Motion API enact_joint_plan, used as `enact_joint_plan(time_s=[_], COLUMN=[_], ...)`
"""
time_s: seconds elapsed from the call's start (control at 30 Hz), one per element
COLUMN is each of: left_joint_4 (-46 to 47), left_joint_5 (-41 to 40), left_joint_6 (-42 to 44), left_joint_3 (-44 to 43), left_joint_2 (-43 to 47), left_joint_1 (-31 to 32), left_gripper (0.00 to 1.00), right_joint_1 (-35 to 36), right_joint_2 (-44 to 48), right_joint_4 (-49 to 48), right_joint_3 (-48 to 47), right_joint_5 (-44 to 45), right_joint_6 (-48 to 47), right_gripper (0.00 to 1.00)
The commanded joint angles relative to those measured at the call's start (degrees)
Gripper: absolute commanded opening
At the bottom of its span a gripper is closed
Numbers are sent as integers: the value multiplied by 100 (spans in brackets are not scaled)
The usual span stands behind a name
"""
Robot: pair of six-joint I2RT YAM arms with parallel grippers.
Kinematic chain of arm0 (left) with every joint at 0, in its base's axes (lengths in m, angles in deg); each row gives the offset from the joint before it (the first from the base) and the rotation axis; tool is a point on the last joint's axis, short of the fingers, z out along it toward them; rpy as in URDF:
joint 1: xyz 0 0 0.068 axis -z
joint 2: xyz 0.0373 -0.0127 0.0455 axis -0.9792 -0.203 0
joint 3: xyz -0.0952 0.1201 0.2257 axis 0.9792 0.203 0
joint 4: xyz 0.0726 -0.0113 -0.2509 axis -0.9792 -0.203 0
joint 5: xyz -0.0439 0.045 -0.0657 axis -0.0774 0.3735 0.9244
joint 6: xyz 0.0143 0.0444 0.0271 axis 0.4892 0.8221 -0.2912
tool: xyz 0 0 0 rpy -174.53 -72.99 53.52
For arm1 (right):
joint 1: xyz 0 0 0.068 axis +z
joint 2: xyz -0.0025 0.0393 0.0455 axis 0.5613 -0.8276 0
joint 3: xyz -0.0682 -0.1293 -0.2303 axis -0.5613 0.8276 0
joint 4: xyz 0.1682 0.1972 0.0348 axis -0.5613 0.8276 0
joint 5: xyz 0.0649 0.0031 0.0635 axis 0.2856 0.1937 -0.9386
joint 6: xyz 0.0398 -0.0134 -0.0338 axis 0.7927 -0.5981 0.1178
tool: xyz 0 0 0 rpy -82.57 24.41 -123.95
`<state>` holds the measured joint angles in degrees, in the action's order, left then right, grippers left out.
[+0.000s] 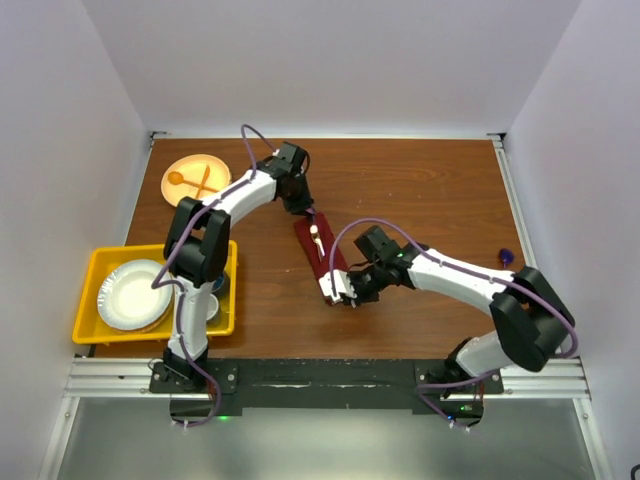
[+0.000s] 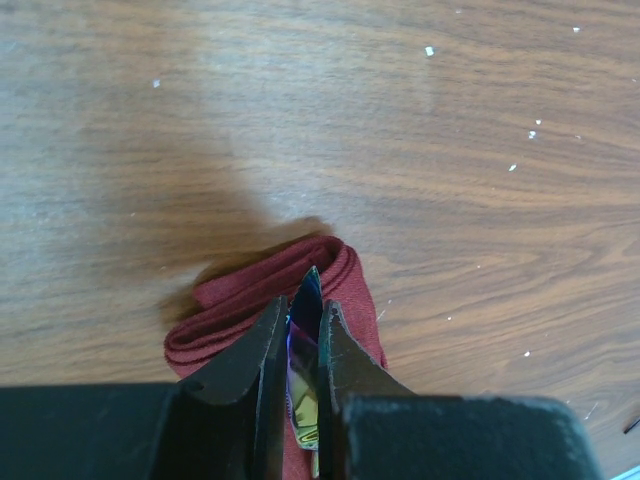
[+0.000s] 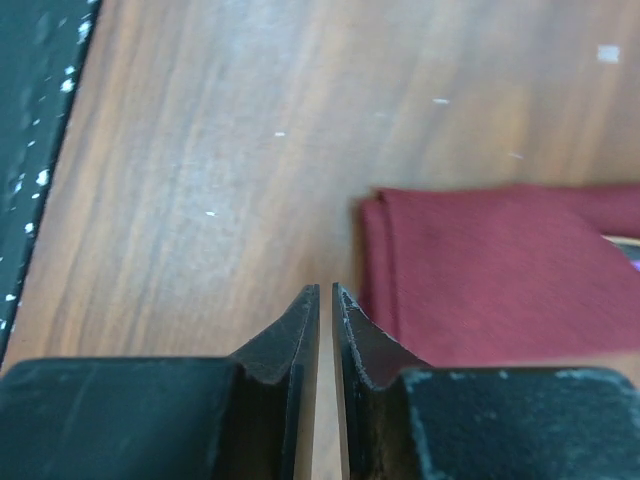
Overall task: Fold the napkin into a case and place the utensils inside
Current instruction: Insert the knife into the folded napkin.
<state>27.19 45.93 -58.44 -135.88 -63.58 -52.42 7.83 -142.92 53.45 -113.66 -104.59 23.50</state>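
Observation:
The napkin lies folded as a narrow maroon case slanting across the table's middle. My left gripper is at its far end, shut on a slim iridescent purple utensil whose tip points over the cloth folds. A pale strip of utensil shows on the case. My right gripper sits at the case's near end. In the right wrist view its fingers are shut to a thin slit with nothing between them, just left of the maroon case.
A yellow bin holding a white plate stands at the near left. An orange plate with an orange spoon and fork sits at the far left. A small blue object lies near the right edge.

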Motion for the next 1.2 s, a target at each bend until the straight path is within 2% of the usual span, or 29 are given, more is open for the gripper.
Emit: enact_joint_plan(time_s=[0.0,0.27,0.53,0.67,1.17], left_joint_4=[70,26,-53,-53,-115], left_joint_5=[-7,19,-33,-103,-86], left_joint_6=[-175,-298,-438,-605,-729], left_joint_3=[71,115,237,422,563], left_joint_2=[387,369,422,545,686], left_joint_1=[-99,-108,-108,-108,50], left_gripper=[0,0,0,0,0], right_joint_1=[187,469,724,812,926], right_joint_2=[-395,-958,-1082,-1090,-1249], right_joint_4=[115,141,-421,-632,-870], right_joint_3=[-381,-672,-558,-496,-593], right_joint_5=[-71,325,888,1116,1336], right_joint_6=[-329,-442,-135,6,252], right_gripper=[14,15,15,12,11])
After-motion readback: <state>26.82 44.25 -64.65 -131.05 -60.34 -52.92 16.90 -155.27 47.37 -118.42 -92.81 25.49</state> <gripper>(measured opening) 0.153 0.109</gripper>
